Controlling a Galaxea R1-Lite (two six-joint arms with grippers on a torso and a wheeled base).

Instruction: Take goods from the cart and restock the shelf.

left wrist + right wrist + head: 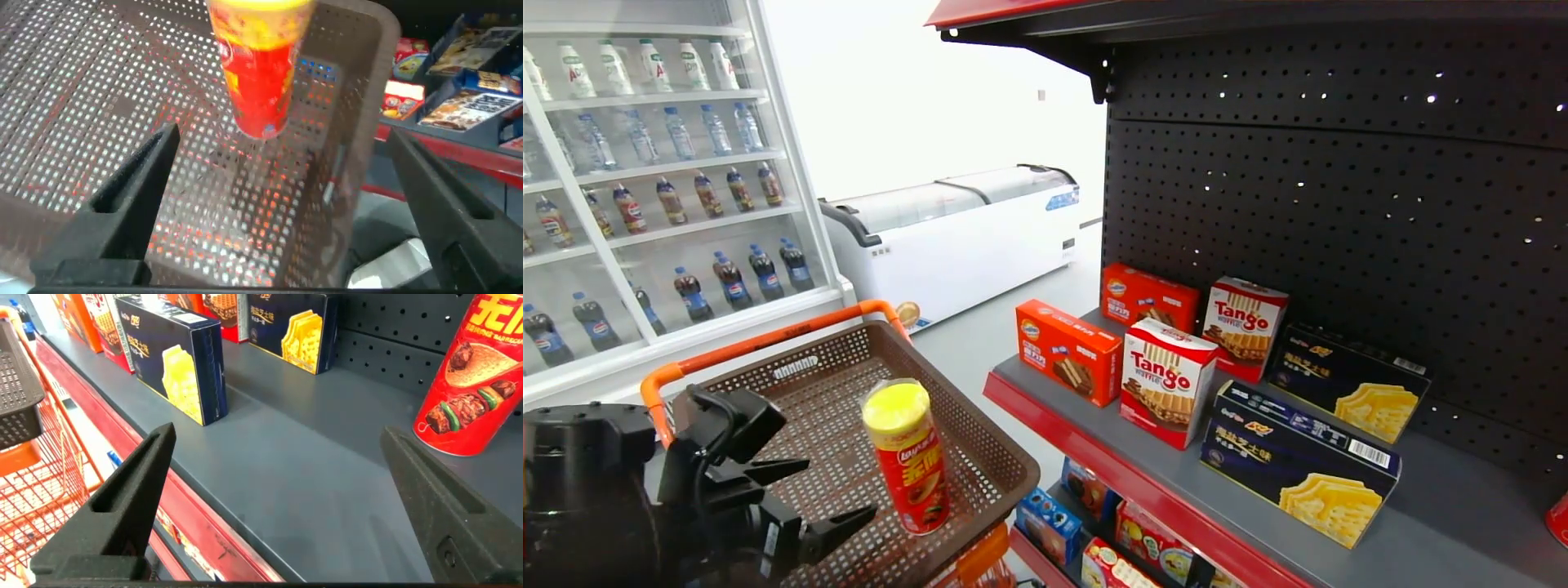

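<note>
A red chip can [905, 457] with a yellow lid stands upright in the brown cart basket [825, 384], near its right wall. My left gripper [829, 494] hangs open just left of the can, level with its lower half. In the left wrist view the can [261, 65] stands just beyond the open gripper [282, 137], over the mesh floor of the basket [82, 98]. My right gripper [278, 437] is open and holds nothing, above a bare stretch of the grey shelf [310, 482]. A second red can [474, 376] stands on the shelf beside it.
On the shelf [1421, 523] stand orange boxes [1068, 349], red-and-white wafer boxes [1168, 380] and dark blue boxes [1298, 461]. The basket has an orange handle [760, 343]. Lower shelves hold more goods [1094, 506]. A drinks fridge [645, 180] and a chest freezer [956, 237] stand behind.
</note>
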